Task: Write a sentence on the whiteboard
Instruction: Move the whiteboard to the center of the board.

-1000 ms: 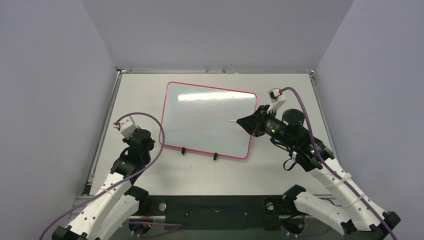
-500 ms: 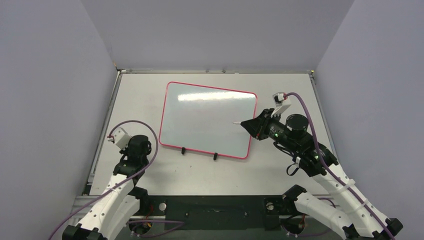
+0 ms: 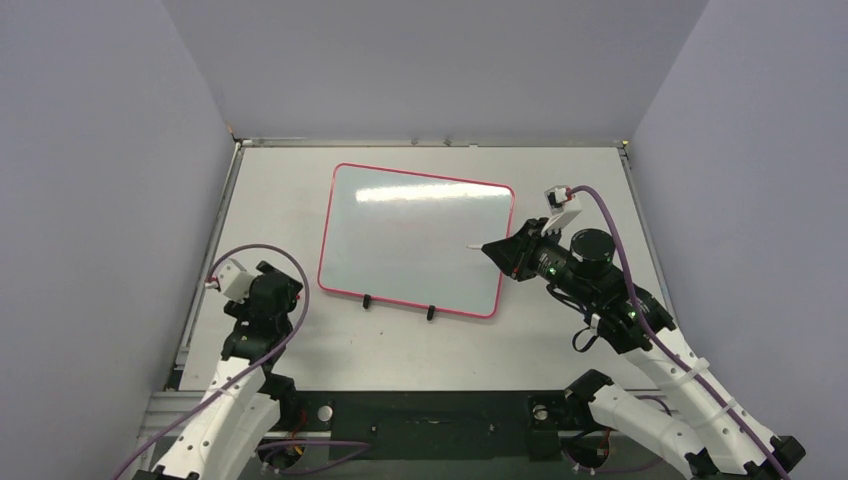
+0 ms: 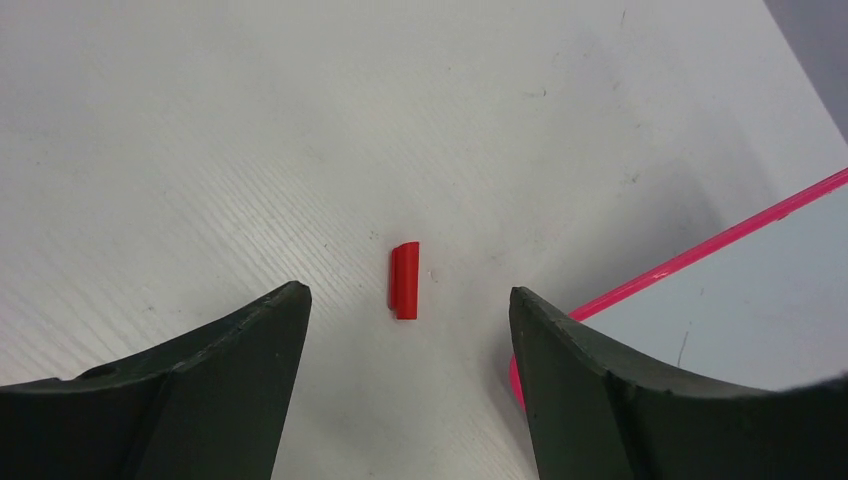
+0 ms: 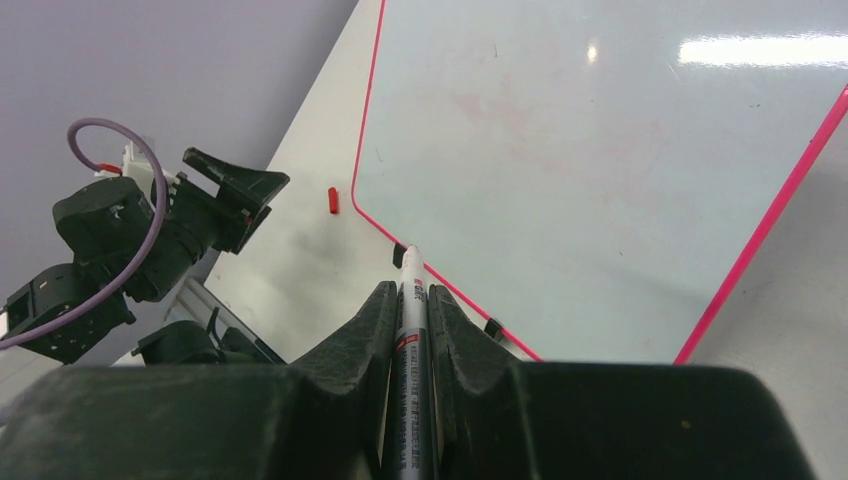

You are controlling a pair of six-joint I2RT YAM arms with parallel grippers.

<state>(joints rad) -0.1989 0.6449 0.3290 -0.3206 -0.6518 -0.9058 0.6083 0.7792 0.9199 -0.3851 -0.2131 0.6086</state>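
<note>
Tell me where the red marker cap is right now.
In the left wrist view the red cap lies on the table, seen between the open jaws of the left gripper, just left of the whiteboard.

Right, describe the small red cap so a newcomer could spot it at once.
Find the whiteboard with its pink frame on the table. Just off its near-left corner lies a small red cap, under the open left gripper. It is stubby and solid red, unlike the thin pink frame beside it.
</note>
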